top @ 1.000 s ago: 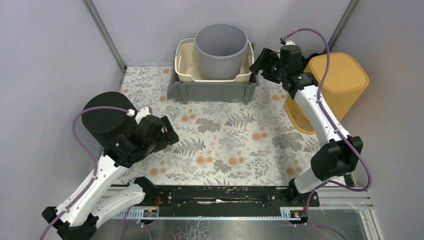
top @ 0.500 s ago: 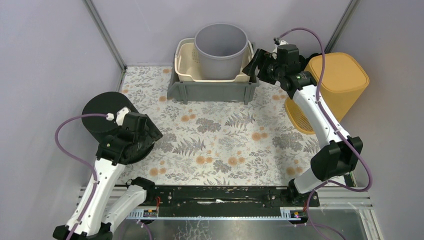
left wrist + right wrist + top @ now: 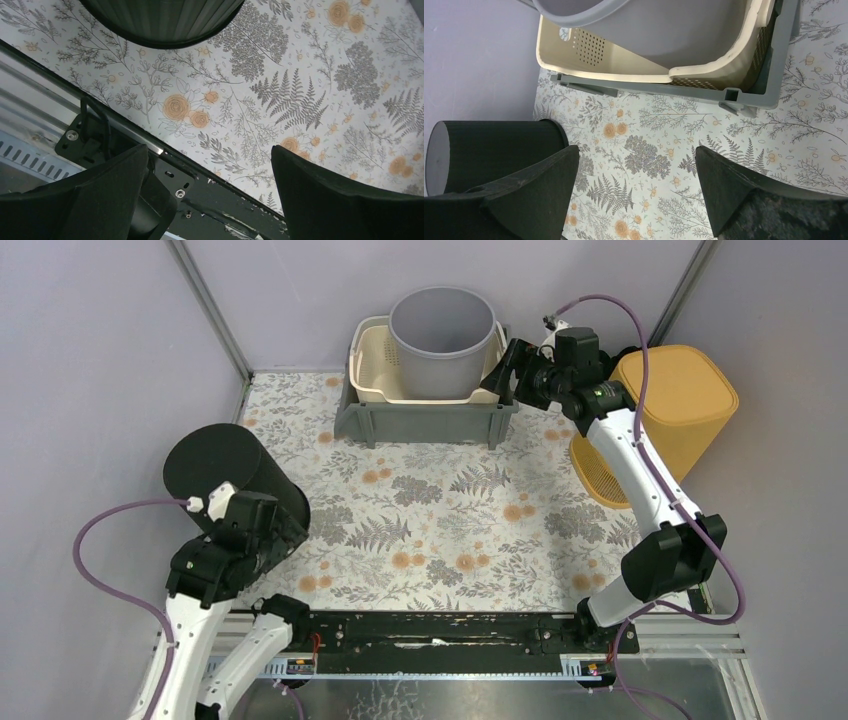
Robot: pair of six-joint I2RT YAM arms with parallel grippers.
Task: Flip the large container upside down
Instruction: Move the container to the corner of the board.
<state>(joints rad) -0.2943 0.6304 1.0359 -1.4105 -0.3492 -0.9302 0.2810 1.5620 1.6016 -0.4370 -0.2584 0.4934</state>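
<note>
**Inspector:** Far edge, centre?

**Clerk:** 1 crate (image 3: 425, 425) on the table (image 3: 450, 530). 1 basket (image 3: 372, 368) sits in it, and 1 bucket (image 3: 442, 330) in the basket.

**Inspector:** Left side?

**Clerk:** 1 drum (image 3: 215, 465) near the left edge, well apart from the crate. The left gripper (image 3: 210, 195) is just before it, toward the near edge.

**Inspector:** Right side?

**Clerk:** 1 bin (image 3: 685, 400) at the right edge, with 1 strainer (image 3: 598, 478) just beside its left. The right gripper (image 3: 512, 365) is between crate and bin.

White arms (image 3: 628, 455), black joints (image 3: 668, 558), purple cables (image 3: 77, 558)
</note>
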